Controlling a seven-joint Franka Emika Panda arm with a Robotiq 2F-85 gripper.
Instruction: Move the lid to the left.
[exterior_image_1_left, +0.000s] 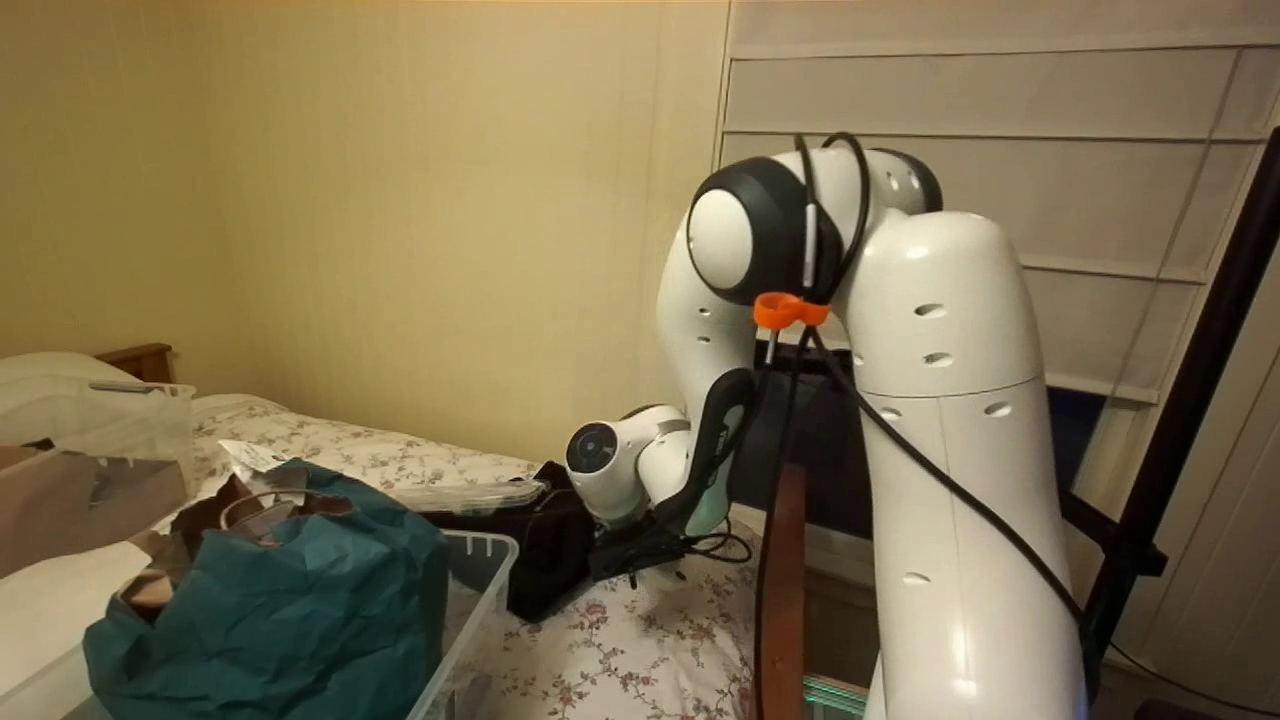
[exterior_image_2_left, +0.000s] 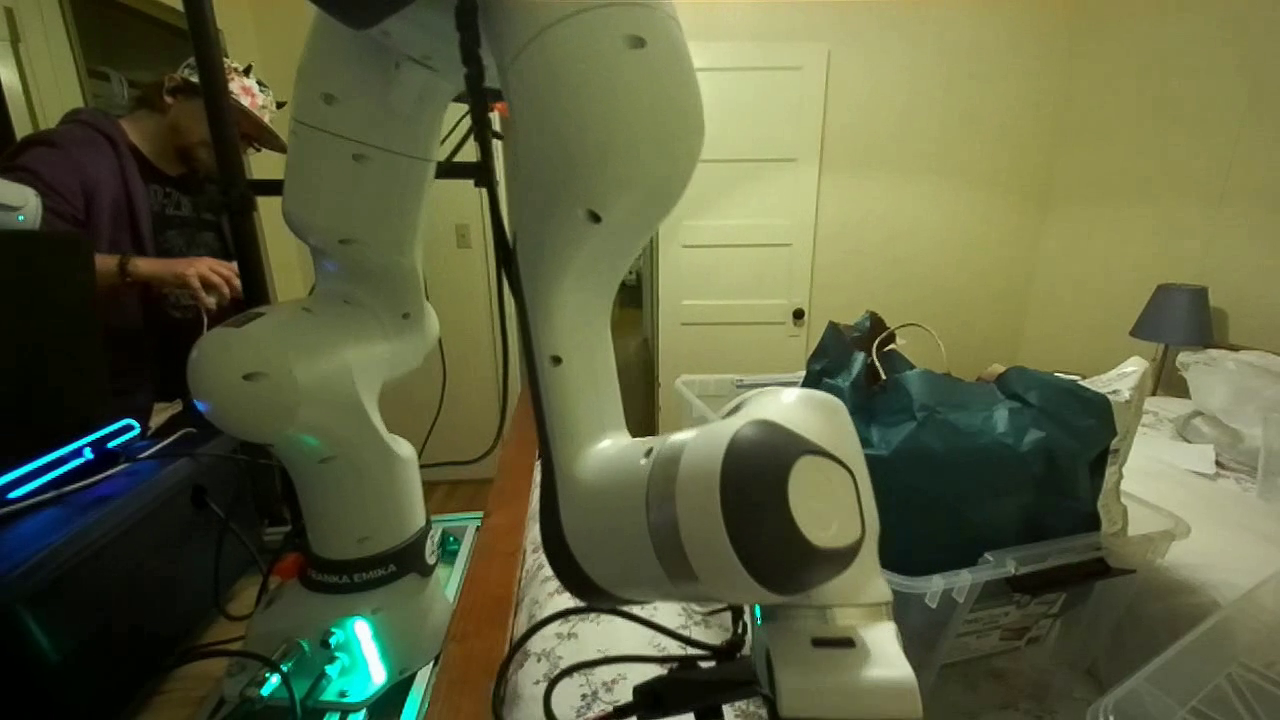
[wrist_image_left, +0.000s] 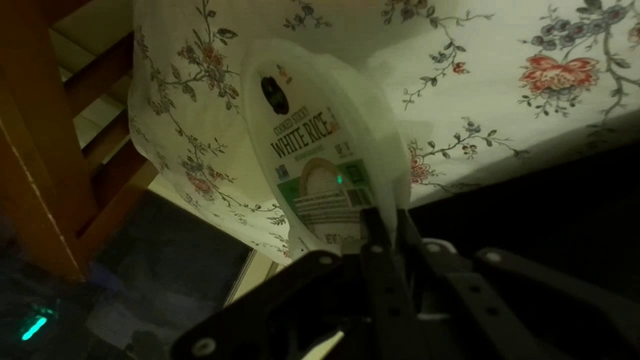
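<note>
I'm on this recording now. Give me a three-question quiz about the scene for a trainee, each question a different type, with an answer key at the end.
1. Fill in the blank: in the wrist view, the label on the rice tub reads "Cooked Sticky ____ Rice".
2. True or false: the teal bag sits in a clear bin.
3. Multiple choice: what is the gripper closed on?
A) the bag
B) the tub's edge
C) the bin's rim

Key: 1. White. 2. True. 3. B.
</note>
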